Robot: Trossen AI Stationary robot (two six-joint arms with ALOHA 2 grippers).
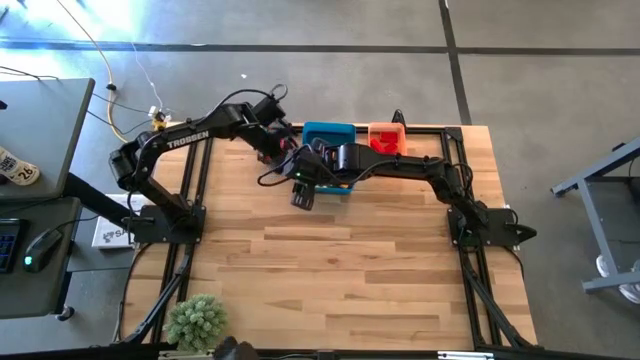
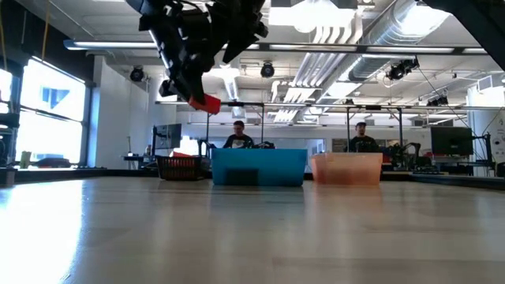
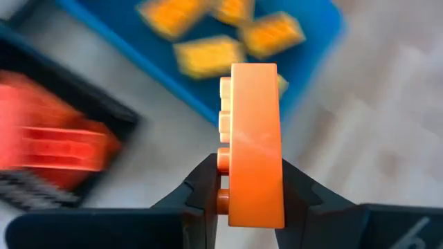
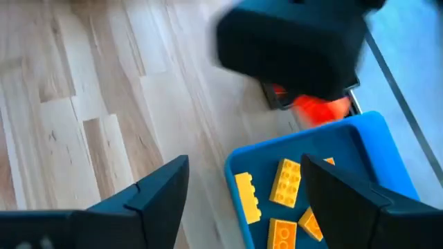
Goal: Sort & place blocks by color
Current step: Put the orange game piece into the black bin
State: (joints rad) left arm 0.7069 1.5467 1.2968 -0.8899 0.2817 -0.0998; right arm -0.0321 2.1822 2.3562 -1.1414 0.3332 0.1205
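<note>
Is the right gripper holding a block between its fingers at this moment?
No. In the right wrist view the right gripper stands open and empty above the blue bin, where yellow blocks lie.

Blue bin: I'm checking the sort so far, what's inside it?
The blue bin holds yellow-orange bricks; five show in the right wrist view. The right gripper, open above, hides part of the floor.

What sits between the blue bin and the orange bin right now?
Nothing: in the low view, only a bare gap of table separates the blue plastic bin from the translucent orange bin.

bins: three in a row (image 1: pixel 328 133) | blocks (image 4: pixel 285 182) inside middle bin
</note>
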